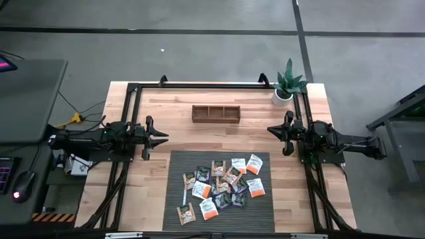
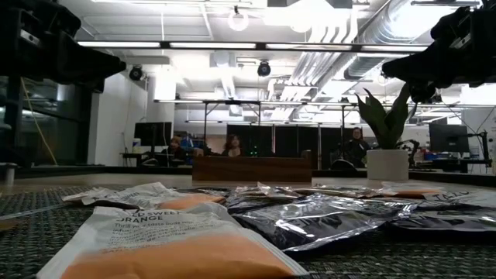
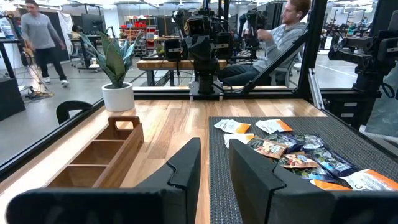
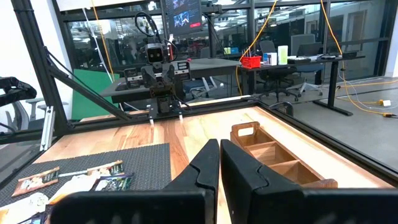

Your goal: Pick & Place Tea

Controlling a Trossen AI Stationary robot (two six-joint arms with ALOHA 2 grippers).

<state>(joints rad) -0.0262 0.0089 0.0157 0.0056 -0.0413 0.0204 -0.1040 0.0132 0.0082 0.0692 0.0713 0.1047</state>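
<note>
On the near half of the table lies a dark ribbed mat, and the tea is scattered loose across it: small flat sachets in orange, white, tan and dark green-black, some overlapping, none of them lifted. A thin white strip lies along the left edge of the heap. From table height, an orange and white sachet fills the closest ground, with dark shiny ones just behind it.

Beyond the mat's far edge, at mid-table, the two arms face each other from opposite sides, both well apart from the sachets. At the left side, the left gripper holds its fingers a narrow gap apart with nothing between them. At the right side, the right gripper has its fingers pressed together, also empty.

Farther back, between the arms' line and the far edge, stands a low wooden tray with three compartments. At the far right corner sits a small potted plant in a white pot.

Past the table, the room shows desks, screens and several people, one seated and one walking.
</note>
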